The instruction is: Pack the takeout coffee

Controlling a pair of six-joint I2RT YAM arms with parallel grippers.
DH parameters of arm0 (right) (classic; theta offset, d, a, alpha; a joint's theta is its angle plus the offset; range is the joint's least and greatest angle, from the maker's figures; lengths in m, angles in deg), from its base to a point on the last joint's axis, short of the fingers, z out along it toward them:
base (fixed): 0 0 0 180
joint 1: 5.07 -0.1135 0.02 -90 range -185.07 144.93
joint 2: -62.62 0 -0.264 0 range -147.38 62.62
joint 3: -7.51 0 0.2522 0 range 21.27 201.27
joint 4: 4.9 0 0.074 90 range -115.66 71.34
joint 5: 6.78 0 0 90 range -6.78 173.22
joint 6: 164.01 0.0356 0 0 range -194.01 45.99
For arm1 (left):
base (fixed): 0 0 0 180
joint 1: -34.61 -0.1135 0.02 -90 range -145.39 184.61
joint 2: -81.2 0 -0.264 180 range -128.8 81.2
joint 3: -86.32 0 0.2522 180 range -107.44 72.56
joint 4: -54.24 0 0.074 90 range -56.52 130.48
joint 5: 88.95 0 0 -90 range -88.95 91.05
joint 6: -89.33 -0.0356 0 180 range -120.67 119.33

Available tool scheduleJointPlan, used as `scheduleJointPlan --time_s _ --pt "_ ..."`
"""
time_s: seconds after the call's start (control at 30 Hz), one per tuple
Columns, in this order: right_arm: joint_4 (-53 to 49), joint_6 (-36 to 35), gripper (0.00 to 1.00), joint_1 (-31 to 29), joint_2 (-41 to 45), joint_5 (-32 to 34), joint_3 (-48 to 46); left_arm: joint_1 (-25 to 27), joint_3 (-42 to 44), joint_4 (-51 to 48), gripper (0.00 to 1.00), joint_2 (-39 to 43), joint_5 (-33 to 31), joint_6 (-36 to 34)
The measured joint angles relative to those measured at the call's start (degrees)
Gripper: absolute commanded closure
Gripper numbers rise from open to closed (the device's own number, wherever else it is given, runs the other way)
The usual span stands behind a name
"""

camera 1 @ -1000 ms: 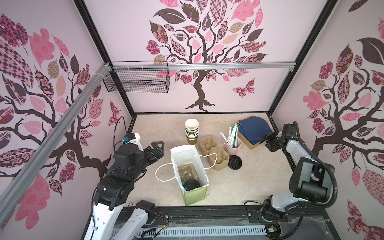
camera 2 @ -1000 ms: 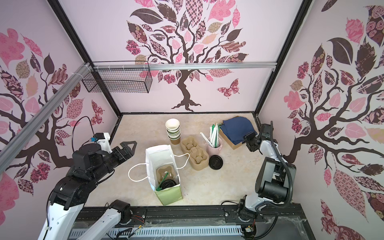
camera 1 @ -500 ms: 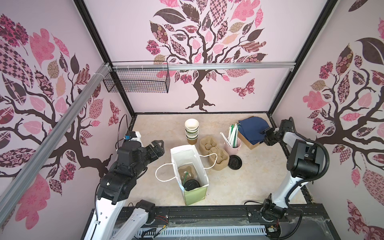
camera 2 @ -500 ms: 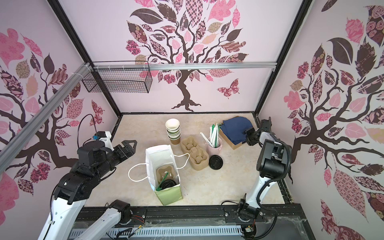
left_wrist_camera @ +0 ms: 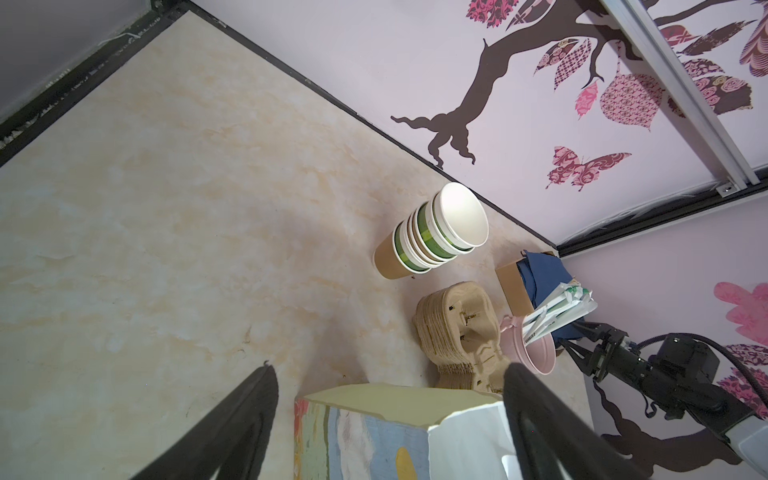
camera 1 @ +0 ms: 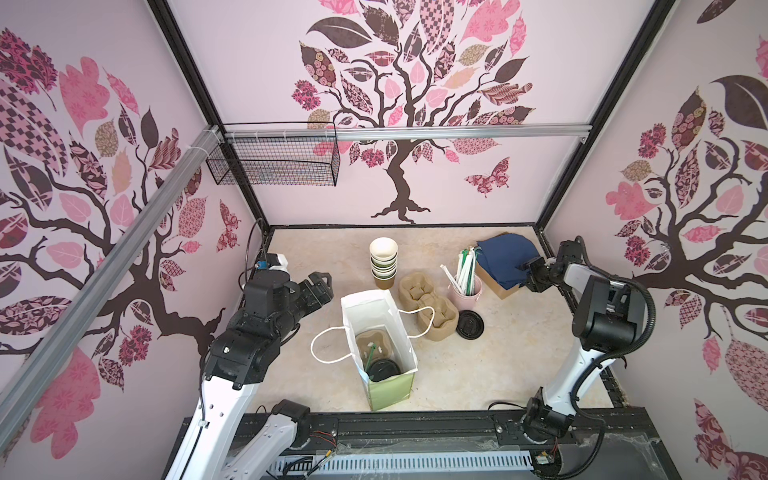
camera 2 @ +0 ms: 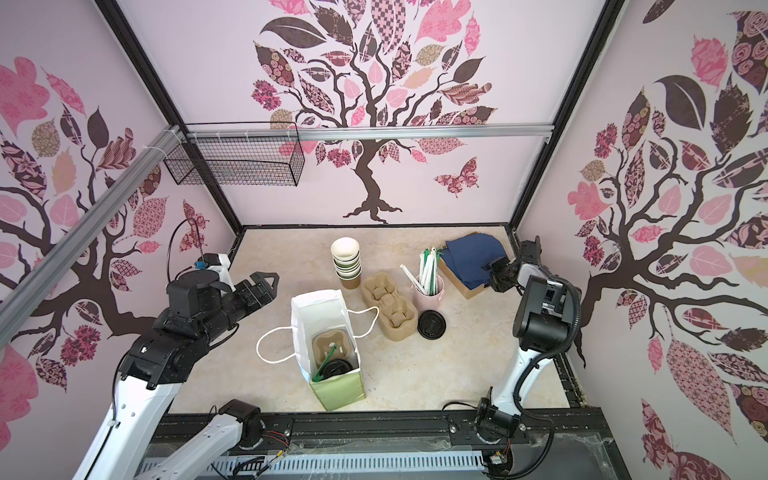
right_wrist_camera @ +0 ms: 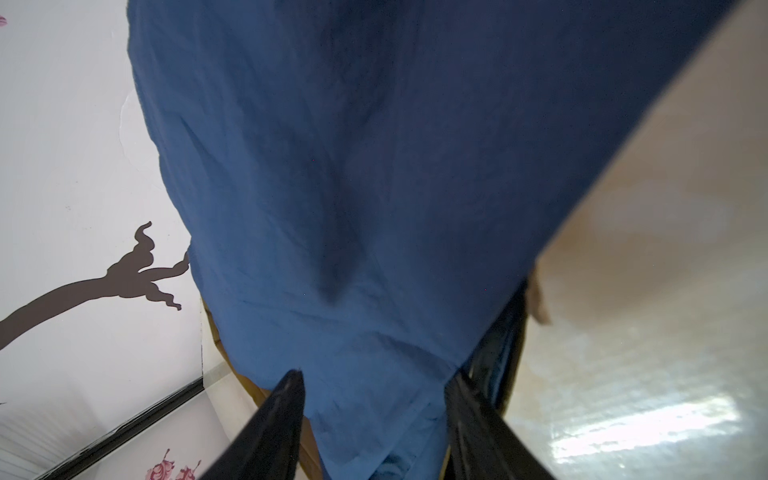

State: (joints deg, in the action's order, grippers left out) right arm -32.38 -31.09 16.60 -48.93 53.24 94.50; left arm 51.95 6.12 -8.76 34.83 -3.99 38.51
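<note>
Right pincer newly astride blue cloth — grip unclear; left pincer wide apart.

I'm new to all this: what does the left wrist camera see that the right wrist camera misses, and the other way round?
Only the left wrist view: the stack of cups, the pulp cup carriers, the pink pot of straws, the top of the paper bag, and the left gripper, open. Only the right wrist view: a close-up of the blue cloth lying between the parted jaws of the right gripper. Both: that cloth, the cardboard box under it, the right gripper, the marbled table and the tree-patterned wall.
</note>
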Motion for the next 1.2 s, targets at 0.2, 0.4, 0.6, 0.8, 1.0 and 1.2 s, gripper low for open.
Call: scheduleJointPlan --time_s 0.2,0.4,0.6,0.8,1.0,1.2 --pt "0.61 0.76 0.57 0.0 0.0 -1.27 0.0 0.0 -0.26 0.13 0.12 0.04 -0.02 -0.02" --pt "1.29 1.33 0.68 0.0 0.0 -1.92 0.0 0.0 -0.26 0.09 0.12 0.48 -0.02 -0.02" --pt "2.49 2.14 0.83 0.0 0.0 -2.36 0.0 0.0 -0.33 -0.02 0.12 0.94 -0.07 0.0" --pt "2.84 2.91 0.71 0.0 0.0 -2.49 0.0 0.0 -0.83 -0.44 0.12 1.25 -0.15 0.0" --pt "3.8 3.93 0.73 0.0 0.0 -2.64 -0.48 0.0 -1.01 -0.7 0.12 1.44 -0.5 0.0" --pt "5.31 5.9 0.79 0.0 -0.76 -2.89 -0.79 0.0 -2.12 -1.05 0.12 1.36 -0.92 -0.17"
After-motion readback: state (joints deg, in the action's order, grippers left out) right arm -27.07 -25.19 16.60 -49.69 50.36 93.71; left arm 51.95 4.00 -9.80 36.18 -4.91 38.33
